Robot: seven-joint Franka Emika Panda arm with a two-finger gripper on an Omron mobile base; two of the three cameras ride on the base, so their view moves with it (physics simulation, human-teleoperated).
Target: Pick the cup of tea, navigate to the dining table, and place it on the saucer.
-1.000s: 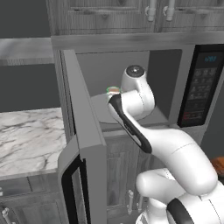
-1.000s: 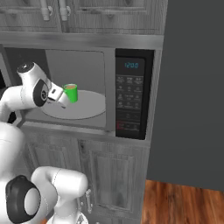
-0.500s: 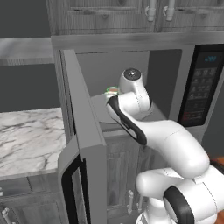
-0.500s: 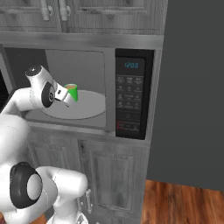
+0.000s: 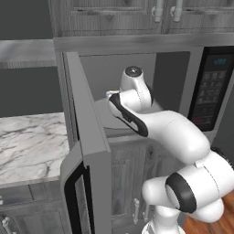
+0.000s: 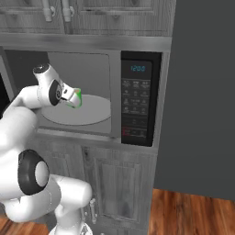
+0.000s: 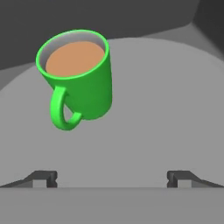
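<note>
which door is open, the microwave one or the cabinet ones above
The microwave door is open, swung out toward the left with the turntable exposed. The upper cabinet doors are shut flat.

Glossy white arm (image 5: 173, 132), dark joints

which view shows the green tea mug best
The hand view: the small bright green mug of brown tea appears whole, handle toward the camera, standing on the grey turntable. The right base view shows a green sliver behind the hand. In the left base view the arm covers it.
</note>
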